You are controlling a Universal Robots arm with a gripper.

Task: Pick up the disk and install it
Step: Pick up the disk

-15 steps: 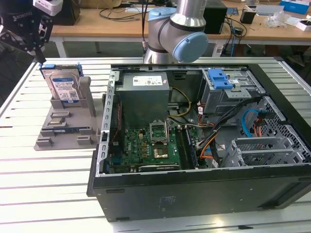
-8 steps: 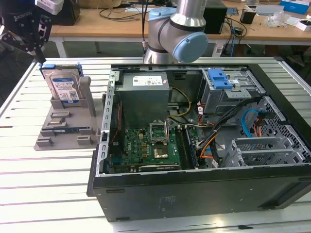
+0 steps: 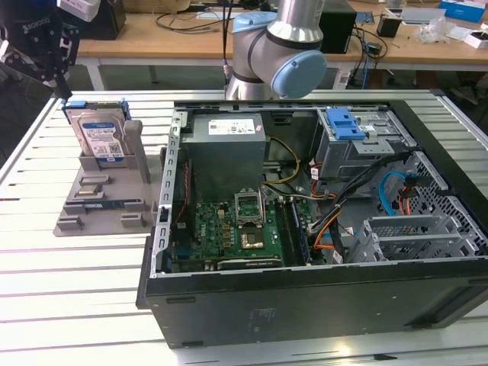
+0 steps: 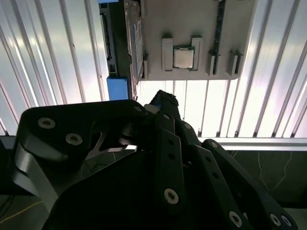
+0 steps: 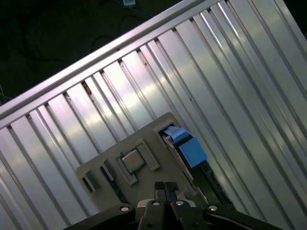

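One disk [image 3: 99, 136] stands on edge in a grey holder [image 3: 72, 221] on the slatted table [image 3: 76, 305], at 9 o'clock of the open case [image 3: 305, 301] in the exterior view. The gripper [image 3: 59, 85] hangs at 11 o'clock of the disk, apart from it, fingertips pressed together, empty. A chip [image 5: 132, 160] sits in the holder near the disk. A power supply [image 3: 229, 152] and a blue latch [image 3: 345, 122] are inside the case.

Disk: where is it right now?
The flat silver hard drive with a blue frame stands on edge in the grey plastic holder at the exterior view's left, beside the open black computer case.
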